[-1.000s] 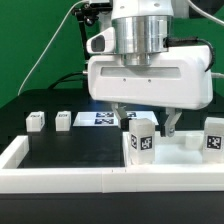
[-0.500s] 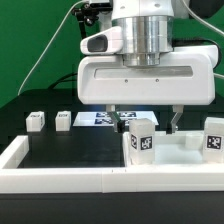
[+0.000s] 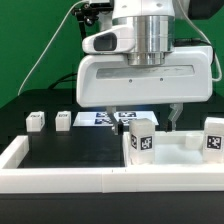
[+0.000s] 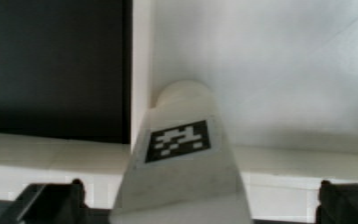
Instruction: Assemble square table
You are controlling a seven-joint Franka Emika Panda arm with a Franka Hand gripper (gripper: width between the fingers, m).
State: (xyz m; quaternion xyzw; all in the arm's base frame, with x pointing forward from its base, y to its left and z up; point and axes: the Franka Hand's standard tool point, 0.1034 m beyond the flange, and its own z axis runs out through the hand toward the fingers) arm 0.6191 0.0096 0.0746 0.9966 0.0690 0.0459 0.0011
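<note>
White leg (image 3: pixel 142 140) upright, long axis vertical; gripper (image 3: pixel 145 122) spread wide astride it, gripping nothing.

place: robotics lab | cues: marker board (image 3: pixel 97 119), green backdrop (image 3: pixel 25 40), black table (image 3: pixel 70 150)

I see a white leg (image 4: pixel 179 150) with a black-and-white tag beneath my white gripper (image 3: pixel 145 118); the worktop (image 3: pixel 70 150) is black.
</note>
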